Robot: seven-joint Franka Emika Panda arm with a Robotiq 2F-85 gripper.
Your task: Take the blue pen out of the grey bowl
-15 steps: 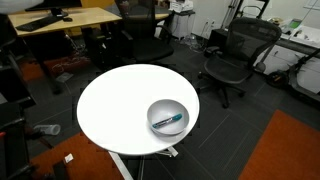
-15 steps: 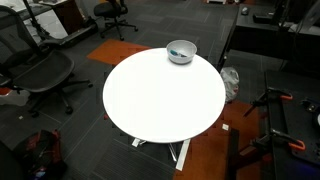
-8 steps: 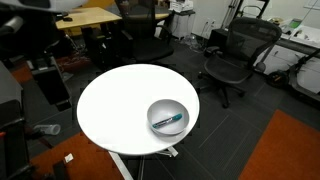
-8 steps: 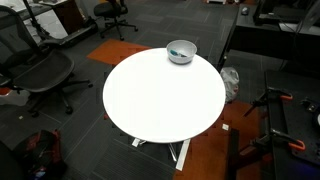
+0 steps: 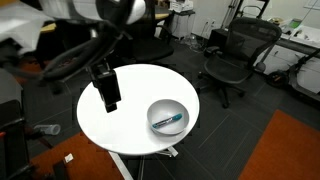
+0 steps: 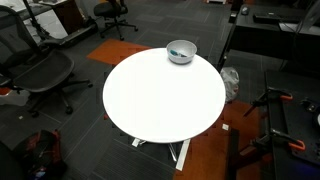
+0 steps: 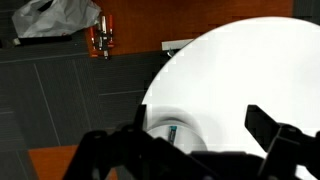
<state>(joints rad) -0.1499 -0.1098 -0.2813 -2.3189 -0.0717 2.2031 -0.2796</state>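
In an exterior view, one grey bowl is sitting near the white table's 4 o'clock edge, holding one blue pen. One gripper, fingers spread apart, is hovering over open tabletop around 10 o'clock.

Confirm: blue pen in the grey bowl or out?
In. The blue pen lies inside the grey bowl in an exterior view; the gripper is apart from it.

The arm has swung in, carrying the gripper above the white table.
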